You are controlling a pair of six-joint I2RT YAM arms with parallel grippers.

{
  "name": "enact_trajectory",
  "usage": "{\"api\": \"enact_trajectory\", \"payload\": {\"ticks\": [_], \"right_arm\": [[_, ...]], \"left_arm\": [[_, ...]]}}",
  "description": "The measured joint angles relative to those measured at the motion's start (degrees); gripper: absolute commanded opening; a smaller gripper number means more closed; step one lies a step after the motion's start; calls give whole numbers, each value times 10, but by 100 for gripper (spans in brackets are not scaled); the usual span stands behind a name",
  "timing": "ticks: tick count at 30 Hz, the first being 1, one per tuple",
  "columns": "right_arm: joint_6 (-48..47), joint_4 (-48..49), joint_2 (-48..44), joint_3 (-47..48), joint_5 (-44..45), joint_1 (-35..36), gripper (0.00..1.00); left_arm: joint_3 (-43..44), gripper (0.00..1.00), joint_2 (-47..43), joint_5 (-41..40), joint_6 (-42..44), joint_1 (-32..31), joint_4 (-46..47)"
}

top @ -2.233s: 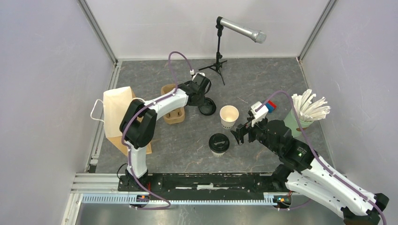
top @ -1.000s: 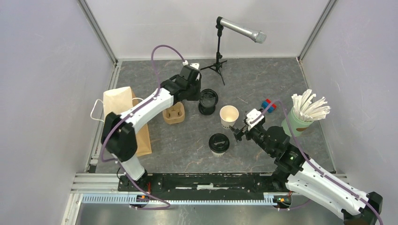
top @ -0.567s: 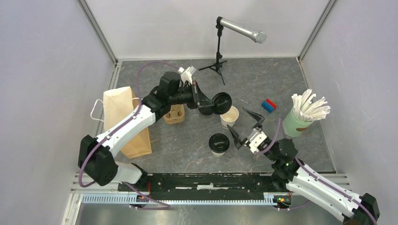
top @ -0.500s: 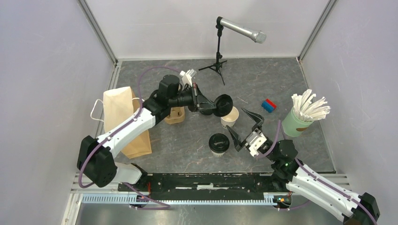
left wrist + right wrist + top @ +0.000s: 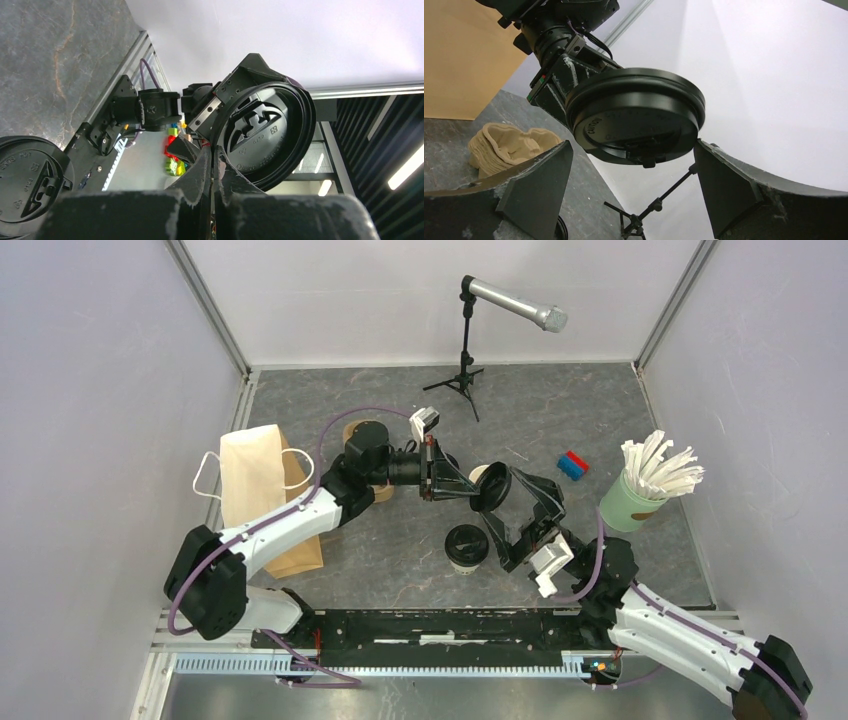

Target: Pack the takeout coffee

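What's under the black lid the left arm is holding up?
From above, just a sliver of the open white cup peeks out beneath the lid pinched in the left claw. The rest of the cup, and whatever is inside, is covered.

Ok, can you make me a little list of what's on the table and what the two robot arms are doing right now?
left pincer: shut on a black lid, held up in the air
right pincer: open, a finger either side of that lid, not closed on it
lidded cup: upright, near the right pincer
open cup: mostly hidden behind the held lid
cup carrier: no cups in it
paper bag: standing upright at the left
straws: in the green cup
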Motion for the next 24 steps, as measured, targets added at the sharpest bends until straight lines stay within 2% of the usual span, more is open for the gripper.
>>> {"api": "enact_trajectory", "payload": {"ticks": [22, 24], "right_arm": [[-9, 44, 5, -12, -17, 0, 80], [-8, 46, 3, -15, -17, 0, 79]], "left_arm": [[-8, 3, 0, -5, -19, -23, 22], [-10, 8, 0, -7, -19, -24, 23]]}}
